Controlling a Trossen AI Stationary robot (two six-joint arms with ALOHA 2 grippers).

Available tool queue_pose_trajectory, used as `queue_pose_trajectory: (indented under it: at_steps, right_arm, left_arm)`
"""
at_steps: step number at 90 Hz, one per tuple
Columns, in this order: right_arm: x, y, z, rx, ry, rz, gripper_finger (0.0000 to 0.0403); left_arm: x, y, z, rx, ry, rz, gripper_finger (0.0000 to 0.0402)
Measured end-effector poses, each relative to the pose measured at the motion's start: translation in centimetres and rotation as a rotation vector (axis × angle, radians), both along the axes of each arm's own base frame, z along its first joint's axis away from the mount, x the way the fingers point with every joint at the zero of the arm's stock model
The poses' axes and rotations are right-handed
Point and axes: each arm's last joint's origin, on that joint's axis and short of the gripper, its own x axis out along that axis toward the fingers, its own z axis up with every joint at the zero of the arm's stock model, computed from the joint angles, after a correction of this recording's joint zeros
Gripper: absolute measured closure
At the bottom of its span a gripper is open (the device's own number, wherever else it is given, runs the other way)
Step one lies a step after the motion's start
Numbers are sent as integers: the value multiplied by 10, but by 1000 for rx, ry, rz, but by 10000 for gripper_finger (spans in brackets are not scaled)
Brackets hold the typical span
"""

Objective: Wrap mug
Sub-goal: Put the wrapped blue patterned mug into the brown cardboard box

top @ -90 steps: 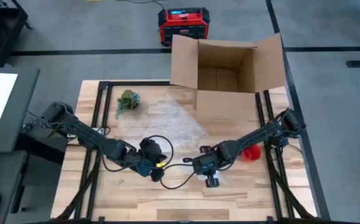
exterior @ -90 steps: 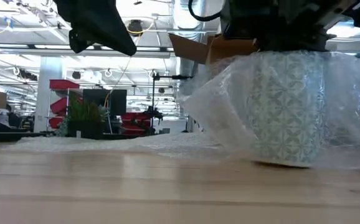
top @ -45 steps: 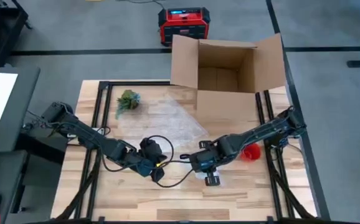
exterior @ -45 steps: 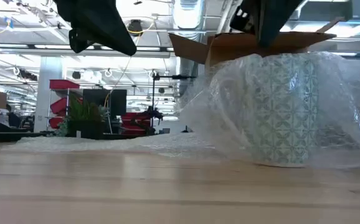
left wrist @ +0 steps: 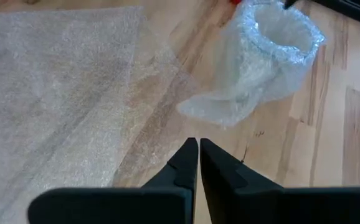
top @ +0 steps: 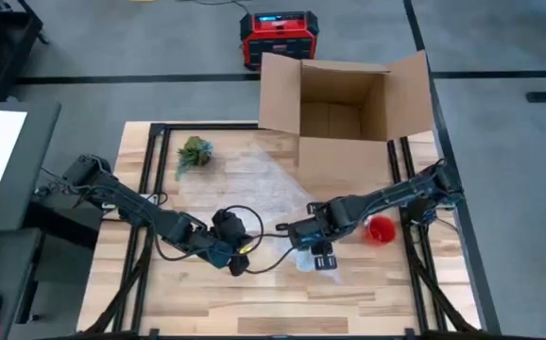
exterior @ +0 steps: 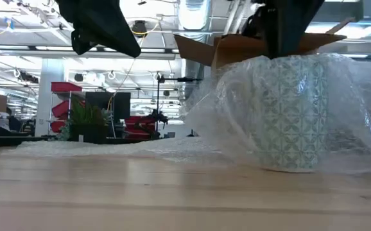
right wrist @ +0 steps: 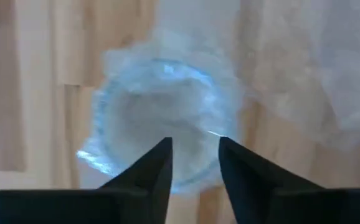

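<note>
With the mug (exterior: 288, 112) already swathed in bubble wrap (left wrist: 255, 68), the right tool (right wrist: 192, 163) hangs open directly above its mouth, likely to tuck the wrap inside, while the left tool (left wrist: 198, 163) waits closed beside the mug.

Two dark, slender, multi-jointed robot arms. The black left arm (top: 127, 203) is built of narrow tubular links joined by chunkier rounded joint housings, widest at its wrist. A thin black cable (top: 254, 247) loops loosely off that wrist, with a small yellow mark at about 4 o'clock from it. The black right arm (top: 386, 196) has the same build. Each gripper carries two matte black, wedge-shaped fingers (left wrist: 180, 171) tapering to thin tips, mounted on a flat black crossbar.
</note>
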Motion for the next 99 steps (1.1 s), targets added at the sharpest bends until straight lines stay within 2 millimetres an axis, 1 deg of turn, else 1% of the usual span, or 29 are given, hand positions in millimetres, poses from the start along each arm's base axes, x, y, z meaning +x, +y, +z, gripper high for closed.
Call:
queue_pose_trajectory:
  at_steps: [14,28,41,55,65,74,84,95,99]
  right_arm:
    - [0,-3,-4,-81,-19,-36,216]
    - [0,-9,-20,-81,-25,-97,184]
    - [-1,-12,-40,-38,-34,-108,180]
    - [-3,-13,-60,-17,-68,-118,190]
    - [-5,-11,-71,29,-86,-132,208]
    - [-7,-10,-76,49,-81,-149,240]
    - [-8,-10,-80,58,-85,-149,292]
    - [-9,-8,-80,61,-84,-162,368]
    - [-8,-6,-78,58,-89,-163,383]
  left_arm:
    - [0,0,0,-2,0,0,402]
    - [0,0,0,-3,1,-3,402]
    - [0,0,0,3,3,-9,402]
    - [0,0,0,3,3,-9,402]
    - [0,-1,0,3,3,-9,402]
    - [0,0,0,3,3,-9,402]
    - [0,-1,0,3,3,-9,402]
    - [0,-1,0,3,3,-9,402]
    - [0,-1,0,4,3,-9,402]
